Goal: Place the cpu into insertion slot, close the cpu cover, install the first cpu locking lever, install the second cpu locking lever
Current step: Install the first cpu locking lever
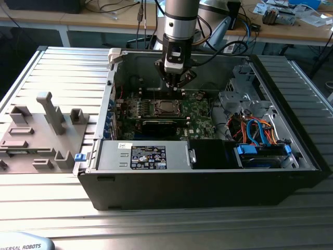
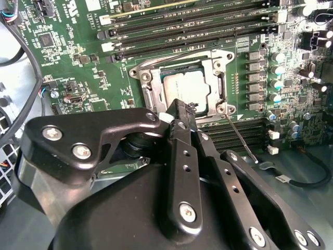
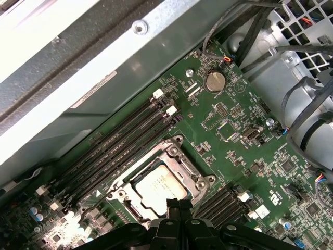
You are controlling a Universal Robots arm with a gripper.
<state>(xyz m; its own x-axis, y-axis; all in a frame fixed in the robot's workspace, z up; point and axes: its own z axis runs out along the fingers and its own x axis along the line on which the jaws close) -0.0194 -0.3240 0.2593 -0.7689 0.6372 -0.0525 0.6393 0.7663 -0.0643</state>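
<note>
Second wrist view: silver-grey cpu (image 2: 184,86) sits framed by the cpu cover (image 2: 217,78) (fingers (image 2: 179,120) pressed together).

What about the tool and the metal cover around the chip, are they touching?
Cannot tell. In the second wrist view the tool overlaps the cover at its near edge, hiding any contact or gap.
</note>
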